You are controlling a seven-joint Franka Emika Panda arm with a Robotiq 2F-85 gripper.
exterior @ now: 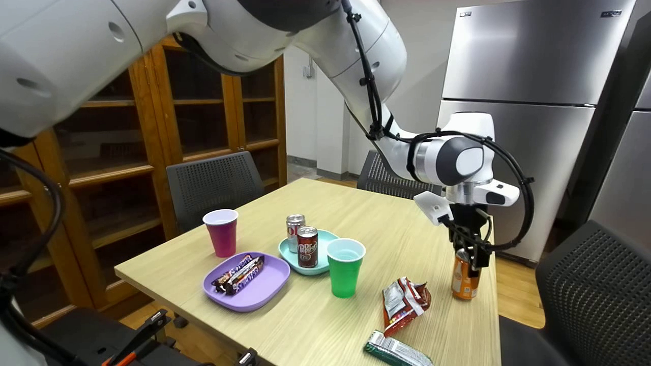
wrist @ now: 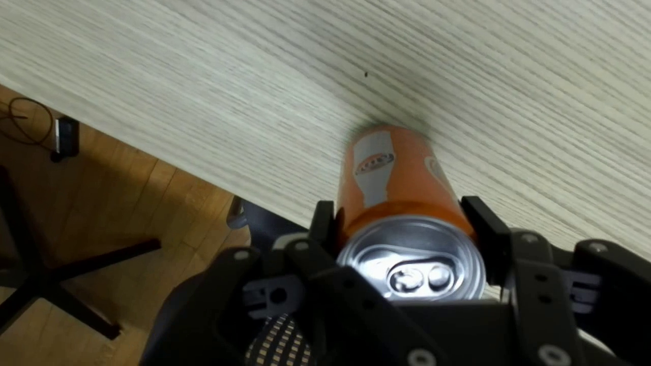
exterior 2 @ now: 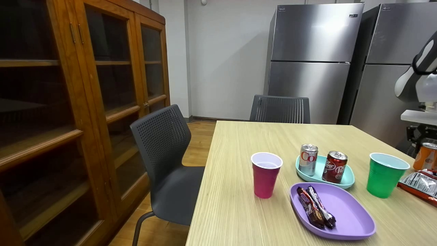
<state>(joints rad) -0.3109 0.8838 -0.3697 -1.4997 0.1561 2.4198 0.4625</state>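
Note:
An orange soda can point(exterior: 464, 285) stands upright at the table's edge, with its base at or very near the tabletop. It also shows in an exterior view point(exterior 2: 426, 157), partly cut by the frame edge. My gripper point(wrist: 399, 218) points down over it, one finger on each side of its upper part. Both finger pads appear to touch the can, whose silver lid with the pull tab faces the wrist camera point(wrist: 417, 259). Nearest to the can is a crumpled red snack bag point(exterior: 404, 302). A green wrapped bar point(exterior: 396, 349) lies beyond the bag.
A green cup point(exterior: 345, 269) stands near a teal plate point(exterior: 325, 236) holding a silver can point(exterior: 294, 231) and a dark red can point(exterior: 307, 248). A purple plate point(exterior: 259, 295) holds wrapped chocolate bars point(exterior: 239, 274). A magenta cup point(exterior: 222, 234) stands behind. Chairs point(exterior: 595, 284) surround the table.

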